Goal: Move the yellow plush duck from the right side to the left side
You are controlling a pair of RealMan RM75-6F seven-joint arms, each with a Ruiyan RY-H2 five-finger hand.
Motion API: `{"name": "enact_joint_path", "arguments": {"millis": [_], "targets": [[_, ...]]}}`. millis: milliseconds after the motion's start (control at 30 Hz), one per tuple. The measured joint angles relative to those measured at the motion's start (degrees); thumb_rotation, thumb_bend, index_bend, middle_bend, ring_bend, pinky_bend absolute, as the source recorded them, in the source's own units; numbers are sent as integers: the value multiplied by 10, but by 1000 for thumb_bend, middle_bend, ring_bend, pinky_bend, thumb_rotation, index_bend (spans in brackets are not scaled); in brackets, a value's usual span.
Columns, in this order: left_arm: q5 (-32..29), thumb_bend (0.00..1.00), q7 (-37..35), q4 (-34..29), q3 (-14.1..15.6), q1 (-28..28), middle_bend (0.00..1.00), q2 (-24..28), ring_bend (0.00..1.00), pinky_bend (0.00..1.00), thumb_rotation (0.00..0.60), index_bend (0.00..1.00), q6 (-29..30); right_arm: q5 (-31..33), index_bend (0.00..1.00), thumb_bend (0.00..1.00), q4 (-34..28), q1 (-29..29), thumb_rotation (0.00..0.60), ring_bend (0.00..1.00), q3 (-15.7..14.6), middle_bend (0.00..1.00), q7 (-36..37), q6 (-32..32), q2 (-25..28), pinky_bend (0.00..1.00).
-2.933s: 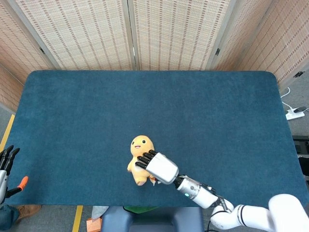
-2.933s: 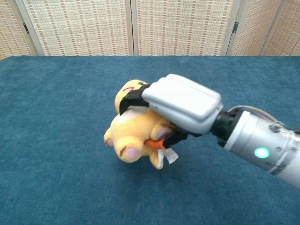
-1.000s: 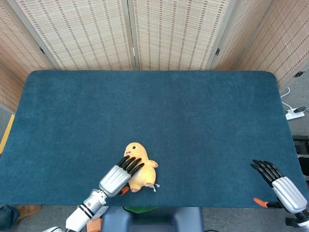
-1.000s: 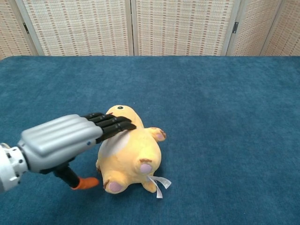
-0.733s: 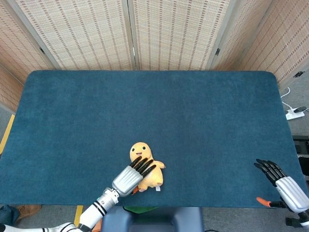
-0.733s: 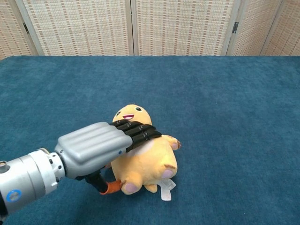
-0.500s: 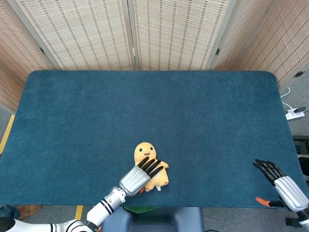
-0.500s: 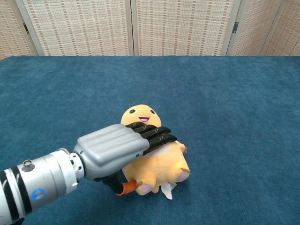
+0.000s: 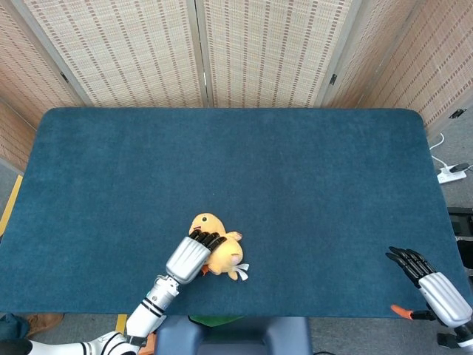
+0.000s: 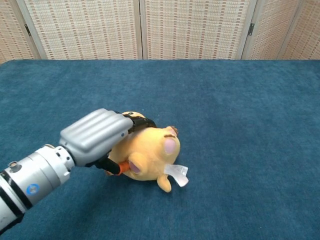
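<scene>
Chest view: left hand point(image 10: 97, 136) grips duck point(image 10: 147, 152).

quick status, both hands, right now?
Left hand: gripping the yellow plush duck, fingers wrapped over its body.
Right hand: open, holding nothing, fingers apart at the near right corner of the table.

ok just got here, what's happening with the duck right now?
The left hand grips the yellow plush duck, fingers curled over its body. The duck is tipped on its side near the front edge of the blue table, a bit left of centre. The right hand sits off at the front right corner, open and holding nothing.
</scene>
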Motion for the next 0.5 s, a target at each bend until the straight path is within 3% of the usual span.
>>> {"name": "enact_joint_path", "arguments": {"millis": [200, 500], "targets": [[30, 711, -38, -19, 15, 46, 865, 62, 762, 1000, 600, 725, 97, -1, 0, 81, -18, 3, 600, 0, 3, 0, -21, -9, 8, 0], [74, 709, -129, -27, 55, 134, 865, 206, 763, 1000, 600, 726, 233, -15, 0, 82, -86, 13, 600, 0, 5, 0, -85, -18, 31, 0]]}}
